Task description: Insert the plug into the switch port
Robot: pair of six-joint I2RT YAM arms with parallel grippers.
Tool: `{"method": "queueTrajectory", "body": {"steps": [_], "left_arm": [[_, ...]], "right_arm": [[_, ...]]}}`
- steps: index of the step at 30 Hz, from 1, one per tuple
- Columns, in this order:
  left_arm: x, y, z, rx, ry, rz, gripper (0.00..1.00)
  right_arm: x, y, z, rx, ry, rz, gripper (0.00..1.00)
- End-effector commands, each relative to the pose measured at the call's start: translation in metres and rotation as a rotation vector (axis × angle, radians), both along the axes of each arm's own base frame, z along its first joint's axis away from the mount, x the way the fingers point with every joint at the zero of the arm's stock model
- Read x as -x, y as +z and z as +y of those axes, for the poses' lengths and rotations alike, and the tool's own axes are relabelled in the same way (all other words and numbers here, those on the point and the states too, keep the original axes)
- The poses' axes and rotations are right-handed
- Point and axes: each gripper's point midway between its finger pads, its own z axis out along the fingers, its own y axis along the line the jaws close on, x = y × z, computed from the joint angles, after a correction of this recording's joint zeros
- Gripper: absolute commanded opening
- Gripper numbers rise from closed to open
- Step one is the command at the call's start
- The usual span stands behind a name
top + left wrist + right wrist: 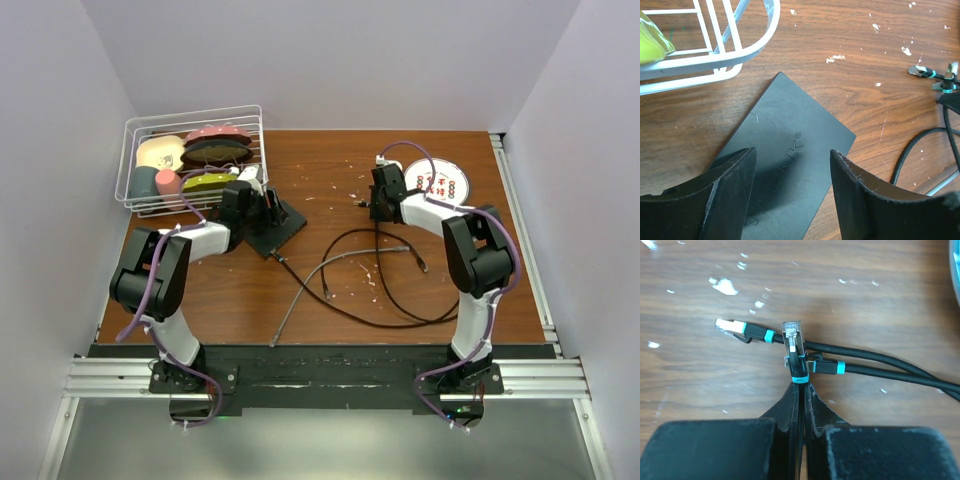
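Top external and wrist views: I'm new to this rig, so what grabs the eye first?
The right gripper, shut on a teal-banded Ethernet plug, just right of the middle of the table. The left gripper hovers, jaws open, over the flat black switch box near a white wire basket of colourful items, far left.

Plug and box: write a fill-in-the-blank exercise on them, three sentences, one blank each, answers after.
1. The right gripper is ___ on the back end of the plug.
2. The left gripper stands open over the ___ box.
3. The wire basket beside the box is ___.

Missing words: shut; black; white.
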Motion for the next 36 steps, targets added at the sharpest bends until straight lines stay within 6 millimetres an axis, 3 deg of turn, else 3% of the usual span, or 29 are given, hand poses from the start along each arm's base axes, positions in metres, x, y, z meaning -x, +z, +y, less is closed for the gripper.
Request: {"method": "queueTrajectory", "body": {"steps": [1,6,11,13,17,21,27,36], "left_arm": [[0.019,-0.029,0.009,-0.055,0.004,0.104,0.66],[0.019,-0.006,0.01,-0.044,0.005,0.042,0.74],[0.021,0.029,0.019,-0.045,0.039,-0.041,0.83],[0.021,0.044,0.026,-0.05,0.058,-0.077,0.84],[0.027,0.05,0.039,-0.039,0.063,-0.086,0.85],[0.028,0.047,0.051,-0.022,0.069,-0.073,0.85],[0.028,0.03,0.059,-0.001,0.057,-0.051,0.87],[0.019,0.019,0.079,-0.027,0.114,-0.08,0.87]], "right_arm": [[0.021,0.011,-0.005,0.035,0.052,0.037,0.0],[0.025,0.041,0.021,0.002,0.172,-0.013,0.0],[0.036,0.081,0.058,-0.012,0.292,-0.101,0.0],[0.044,0.089,0.078,-0.02,0.353,-0.114,0.0],[0.061,0.096,0.117,-0.074,0.5,-0.131,0.0],[0.086,0.078,0.156,-0.095,0.662,-0.109,0.0],[0.114,0.05,0.193,-0.1,0.799,-0.045,0.0],[0.128,0.026,0.229,-0.147,0.887,-0.006,0.0]]}}
